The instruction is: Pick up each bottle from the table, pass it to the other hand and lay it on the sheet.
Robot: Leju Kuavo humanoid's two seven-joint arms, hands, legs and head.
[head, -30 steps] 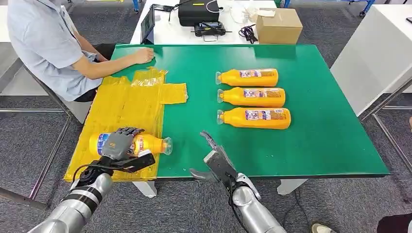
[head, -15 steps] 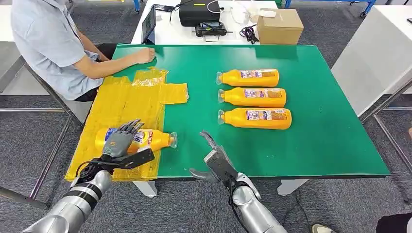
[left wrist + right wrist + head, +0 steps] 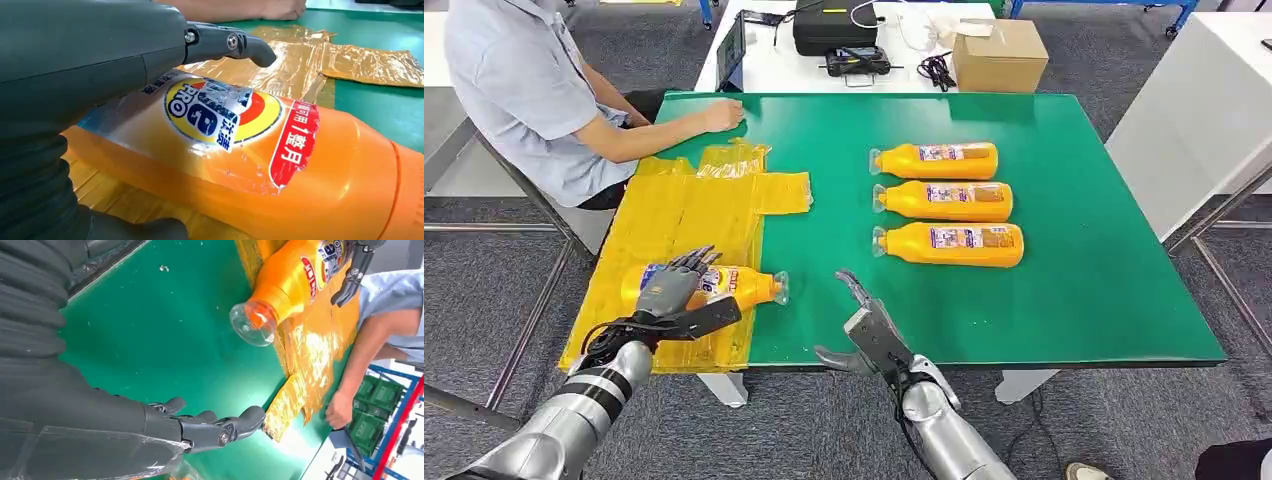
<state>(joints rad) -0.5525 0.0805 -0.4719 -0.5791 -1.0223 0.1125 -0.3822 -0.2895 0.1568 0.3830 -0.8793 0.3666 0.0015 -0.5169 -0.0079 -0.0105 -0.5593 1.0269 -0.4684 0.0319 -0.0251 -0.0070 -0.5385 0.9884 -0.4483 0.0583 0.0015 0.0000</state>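
Note:
An orange bottle [image 3: 742,287] [image 3: 300,165] lies on its side on the near part of the yellow sheet [image 3: 684,205], its clear cap pointing right past the sheet's edge. My left hand [image 3: 672,293] [image 3: 100,55] hovers over its label end with fingers spread and lifted, thumb stretched out along the near side. My right hand [image 3: 866,330] [image 3: 150,425] is open and empty above the table's front edge, to the right of the cap; the right wrist view also takes in the bottle [image 3: 285,285]. Three more orange bottles [image 3: 936,160] [image 3: 944,200] [image 3: 951,244] lie in a row on the green table [image 3: 1084,300].
A person sits at the far left with a hand [image 3: 721,114] resting on the table beyond the sheet. A white table behind carries a cardboard box [image 3: 996,52] and a black case [image 3: 832,25]. A white cabinet [image 3: 1194,110] stands at the right.
The bottle moved a little farther up and right on the sheet, and my left hand's fingers went from curled on it to spread and lifted. The right hand stayed put.

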